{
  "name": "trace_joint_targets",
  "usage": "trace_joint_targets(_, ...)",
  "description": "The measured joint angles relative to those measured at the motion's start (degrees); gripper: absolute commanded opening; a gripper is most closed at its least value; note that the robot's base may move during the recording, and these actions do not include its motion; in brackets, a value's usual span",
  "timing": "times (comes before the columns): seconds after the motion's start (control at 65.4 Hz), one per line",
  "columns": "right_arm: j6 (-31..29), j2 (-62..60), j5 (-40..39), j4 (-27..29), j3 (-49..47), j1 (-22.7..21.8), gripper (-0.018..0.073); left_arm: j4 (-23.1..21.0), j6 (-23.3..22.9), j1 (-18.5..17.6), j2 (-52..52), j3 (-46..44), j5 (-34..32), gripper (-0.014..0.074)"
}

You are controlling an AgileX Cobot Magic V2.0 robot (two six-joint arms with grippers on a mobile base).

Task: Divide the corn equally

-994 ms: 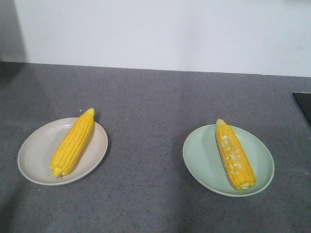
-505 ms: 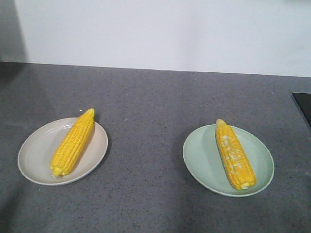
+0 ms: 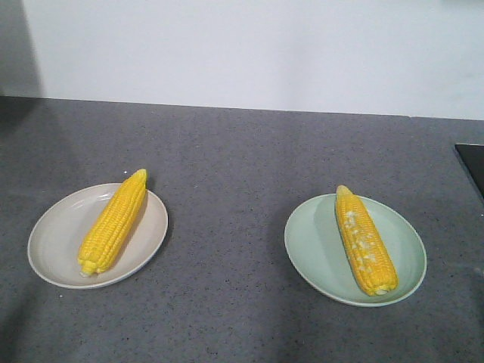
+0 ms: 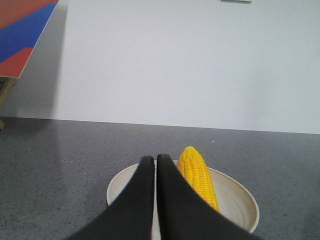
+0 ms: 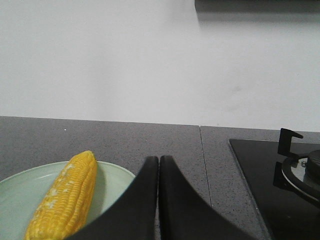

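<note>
Corn (image 3: 113,221) on beige plate (image 3: 57,242), second (pale-patched) on green

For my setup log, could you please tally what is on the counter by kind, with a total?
Corn cobs: 2, a plain yellow cob and a cob with pale patches
Plates: 2, a beige plate and a light green plate, each holding one cob
Total: 4

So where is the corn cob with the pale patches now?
In the front view, the patchy corn cob lies on the green plate at the right of the counter, its tip pointing toward the wall.
</note>
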Motion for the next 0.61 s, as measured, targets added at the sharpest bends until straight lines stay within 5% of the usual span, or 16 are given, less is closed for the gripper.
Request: trace_joint_targets(0.612,0.2,0.0,0.0,0.0,0.0,0.0,-0.0002,0.0,0.0,0.0,0.0,0.0,0.0,-0.0008)
